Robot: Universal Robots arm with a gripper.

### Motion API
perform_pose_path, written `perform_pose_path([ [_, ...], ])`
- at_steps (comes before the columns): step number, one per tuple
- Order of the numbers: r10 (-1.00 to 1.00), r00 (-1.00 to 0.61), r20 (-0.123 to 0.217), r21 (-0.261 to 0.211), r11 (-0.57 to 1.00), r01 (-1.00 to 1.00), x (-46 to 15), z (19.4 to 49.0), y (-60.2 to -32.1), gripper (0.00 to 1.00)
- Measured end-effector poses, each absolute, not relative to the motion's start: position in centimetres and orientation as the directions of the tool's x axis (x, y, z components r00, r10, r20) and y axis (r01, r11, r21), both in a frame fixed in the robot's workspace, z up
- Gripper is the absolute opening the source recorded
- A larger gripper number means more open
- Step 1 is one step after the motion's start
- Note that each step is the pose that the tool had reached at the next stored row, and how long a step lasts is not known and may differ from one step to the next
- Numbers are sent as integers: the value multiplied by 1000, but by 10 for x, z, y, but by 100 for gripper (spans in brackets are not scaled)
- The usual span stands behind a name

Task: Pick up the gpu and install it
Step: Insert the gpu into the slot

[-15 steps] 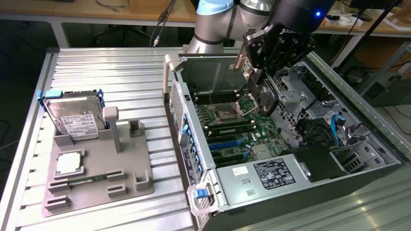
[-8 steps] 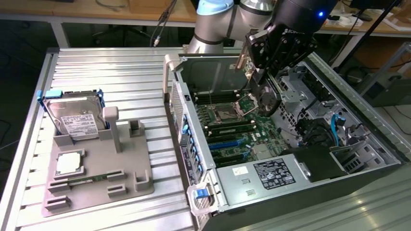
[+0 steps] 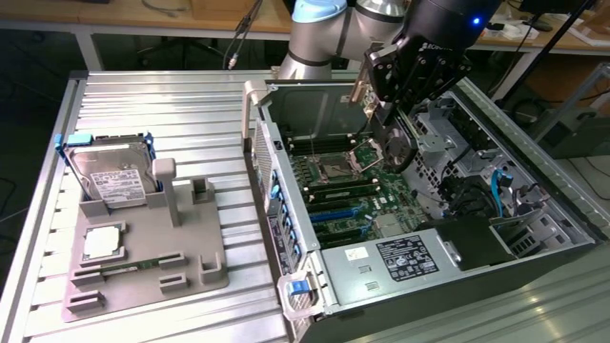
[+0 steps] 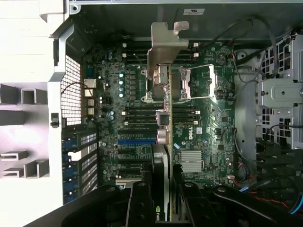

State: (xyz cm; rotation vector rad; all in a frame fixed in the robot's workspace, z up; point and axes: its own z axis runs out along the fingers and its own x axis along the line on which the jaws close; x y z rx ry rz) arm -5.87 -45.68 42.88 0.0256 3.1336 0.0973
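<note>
Green board edge, black cooler block and silver end bracket (image 4: 166, 40) line up in the wrist view, where the gpu (image 4: 163, 120) is seen edge-on. The gripper (image 4: 163, 194) is clamped on it, with one black finger (image 4: 139, 201) against each flat side of the card at the cooler end and the bracket pointing away from the wrist.

In the exterior view the gpu (image 3: 396, 143) hangs on edge below the gripper (image 3: 393, 107), inside the open computer case (image 3: 533, 264). It is raised over the motherboard (image 3: 353, 193) and not seated in a slot. From the wrist, the card crosses in front of the metal-framed CPU socket (image 4: 196, 82), and a blue expansion slot (image 4: 137, 141) lies just beside its line.

At the near end of the case sits the grey power supply (image 3: 401, 257) with its black label. Black and blue cables (image 3: 496, 189) run along the case side towards the exterior view's right.

Well apart from the case, towards the exterior view's left, a grey fixture tray (image 3: 143, 279) rests on the ribbed metal table (image 3: 162, 107). A silver hard drive (image 3: 110, 175) with a white label stands upright in the tray. Nearer the camera a square processor chip (image 3: 103, 243) lies flat, and a narrow green memory stick (image 3: 128, 266) sits in its holder.
</note>
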Motion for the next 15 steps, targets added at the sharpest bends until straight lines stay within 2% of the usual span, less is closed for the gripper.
perform_pose_path([
  [15, -24, -1000, -6, 62, 998, -25, -59, 429, -457, 27],
])
